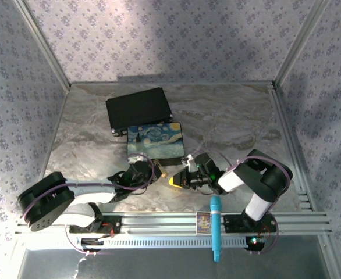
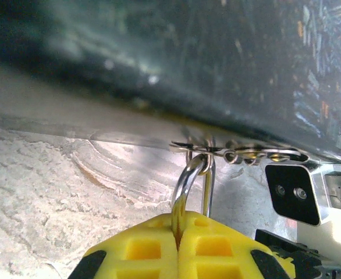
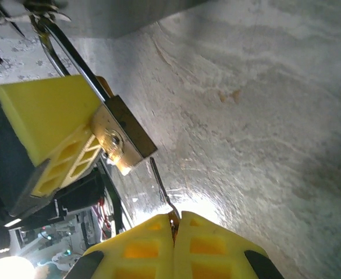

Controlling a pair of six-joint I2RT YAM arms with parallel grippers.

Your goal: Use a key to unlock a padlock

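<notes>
The padlock point(image 3: 121, 136), a small brass body on a thin silvery shackle point(image 2: 189, 177), is found just off the table point(image 1: 228, 122), at 6 o'clock from the starry-night box point(image 1: 155, 141). In the left wrist view the shackle is seen threaded through a wire hasp point(image 2: 240, 156) on the box's lower edge. The left gripper point(image 2: 176, 232) is clamped on the padlock, its yellow fingers point(image 2: 141, 250) pressed narrow, with the shackle rising out between them. The right gripper point(image 3: 173, 225) is closed on a thin silver key point(image 3: 160, 187), which is pinched between its yellow fingers point(image 3: 217, 253) and pointed toward 11 o'clock in the right wrist view. The key's tip is placed at the padlock's lower corner; whether it has entered the keyhole cannot be told. A black case point(image 1: 138, 109) is laid at 11 o'clock from the box, touching it. A blue pen-shaped tool point(image 1: 216, 228) is laid across the rail at the near edge.
</notes>
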